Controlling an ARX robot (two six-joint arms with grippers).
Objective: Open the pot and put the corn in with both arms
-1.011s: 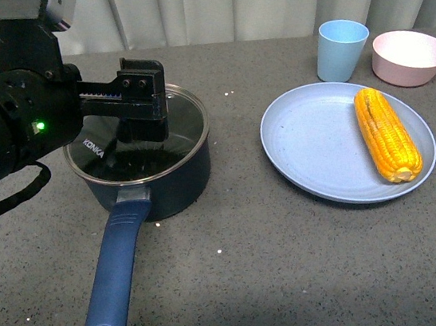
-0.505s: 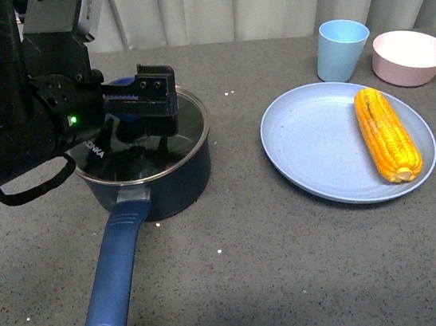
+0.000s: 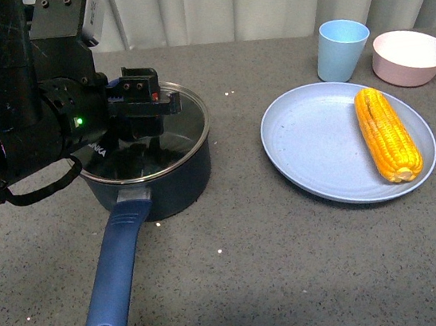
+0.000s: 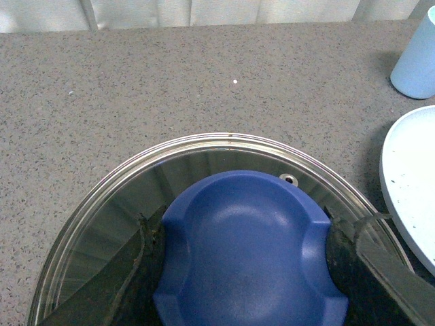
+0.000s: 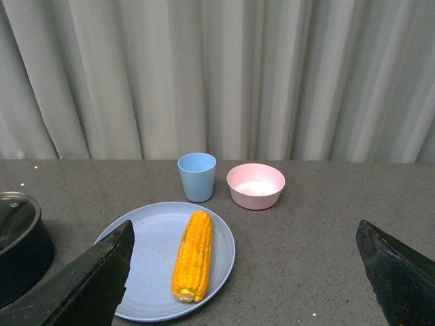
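Left gripper [image 4: 246, 268] clamps the knob [image 4: 248, 238] of the lid [image 4: 102, 217]; right gripper [image 5: 245, 234] gapes open.

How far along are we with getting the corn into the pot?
Done: nothing yet; the lid sits on the pot. In hand: the left pincer is closed on the knob, ready to lift. To do: lift the lid off, then the open right pincer, away from the corn on the plate, must fetch it and drop it in.

Even soft light, all views sharp; faint glare streaks on lid [image 4: 204, 159]; thin shadow under plate [image 3: 314, 158].
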